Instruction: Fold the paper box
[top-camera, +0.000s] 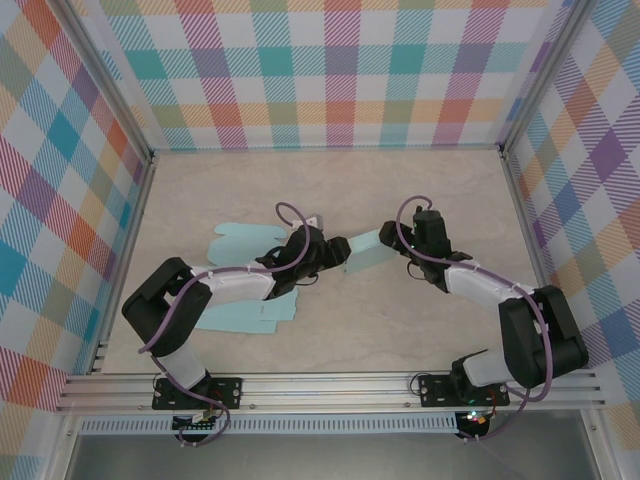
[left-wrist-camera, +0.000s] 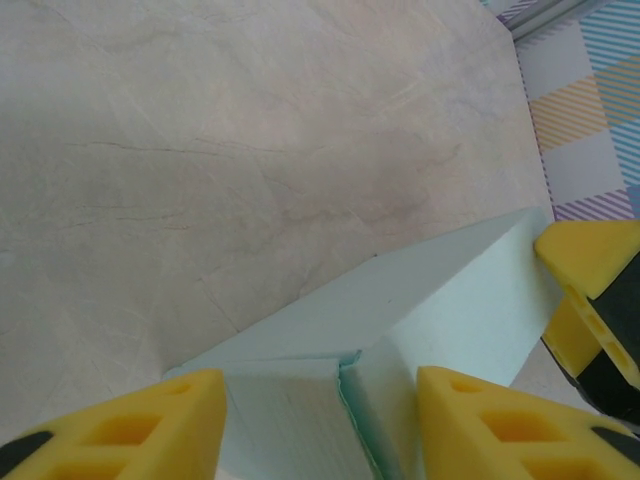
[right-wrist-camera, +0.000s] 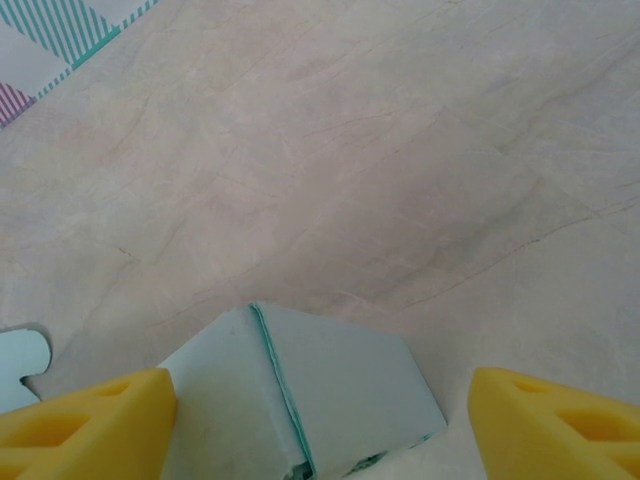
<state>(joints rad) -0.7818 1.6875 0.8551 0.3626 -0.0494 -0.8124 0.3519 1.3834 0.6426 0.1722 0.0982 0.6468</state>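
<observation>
One box (top-camera: 365, 252) lies on the surface (top-camera: 420, 180), long axis left-right. The right claw (right-wrist-camera: 320, 420) stands apart astride it; whether the left claw (left-wrist-camera: 320, 425) grips, I cannot tell.

My paper box (top-camera: 362, 256) is pale mint card and only half folded. It stands up as a raised wedge mid-surface (top-camera: 420, 190), and separate flat, tabbed cards lie spread out to its left.
</observation>
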